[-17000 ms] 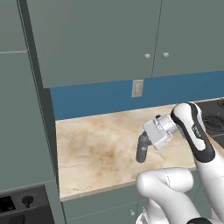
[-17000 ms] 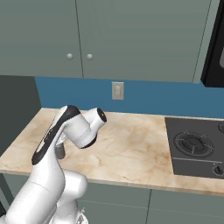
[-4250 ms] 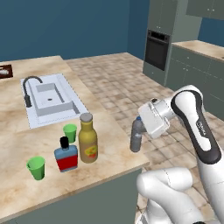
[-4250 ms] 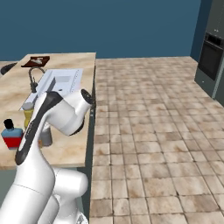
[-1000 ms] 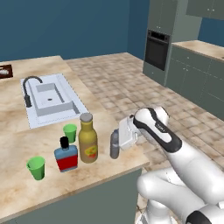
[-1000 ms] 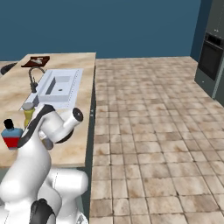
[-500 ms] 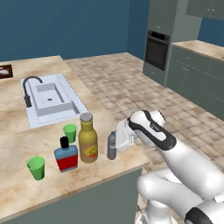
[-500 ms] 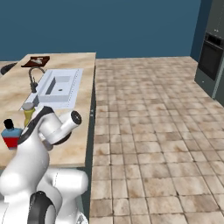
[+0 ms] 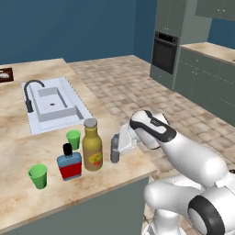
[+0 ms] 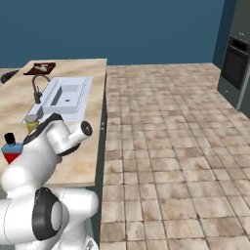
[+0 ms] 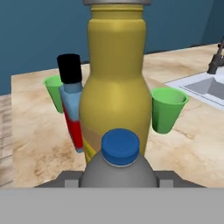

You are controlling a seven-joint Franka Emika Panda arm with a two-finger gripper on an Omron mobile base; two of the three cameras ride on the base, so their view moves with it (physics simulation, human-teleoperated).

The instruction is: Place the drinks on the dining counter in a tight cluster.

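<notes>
the arm hides most of the amber bottle (image 10: 31, 122) in the right base view. its cap is cut off in the hand view.

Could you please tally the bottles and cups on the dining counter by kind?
Bottles: 3 (amber bottle, blue bottle, grey water bottle)
Green cups: 2 (near cup, far cup)
Total: 5

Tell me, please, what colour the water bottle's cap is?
Blue; the water bottle's cap shows best in the hand view.
</notes>
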